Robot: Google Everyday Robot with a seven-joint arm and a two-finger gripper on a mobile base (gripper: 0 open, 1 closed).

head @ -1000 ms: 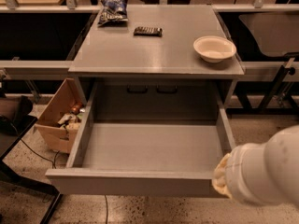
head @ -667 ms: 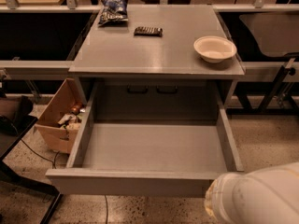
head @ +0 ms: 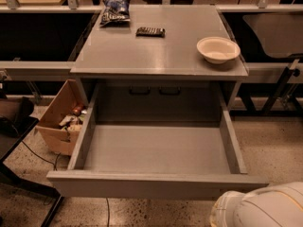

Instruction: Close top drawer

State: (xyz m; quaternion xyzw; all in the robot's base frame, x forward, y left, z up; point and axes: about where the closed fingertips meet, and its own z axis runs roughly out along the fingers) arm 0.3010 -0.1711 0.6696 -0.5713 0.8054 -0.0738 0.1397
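Note:
The top drawer (head: 156,186) is a wide, deep grey drawer pulled far out of the grey cabinet (head: 156,56) toward me. It is empty and its bare floor (head: 156,148) shows. Its plain flat front runs across the lower part of the view. My gripper is partly in view at the bottom edge. A white rounded part of my arm (head: 262,209) shows at the bottom right, just in front of the drawer's front right corner.
On the cabinet top are a white bowl (head: 218,49) at the right, a dark bar (head: 150,31) and a snack bag (head: 115,11) at the back. An open cardboard box (head: 61,119) stands on the floor left of the drawer. Dark table frames flank both sides.
The white arm part has sunk lower and slightly left, from beside the drawer's right front corner toward the bottom edge. The drawer has not moved.

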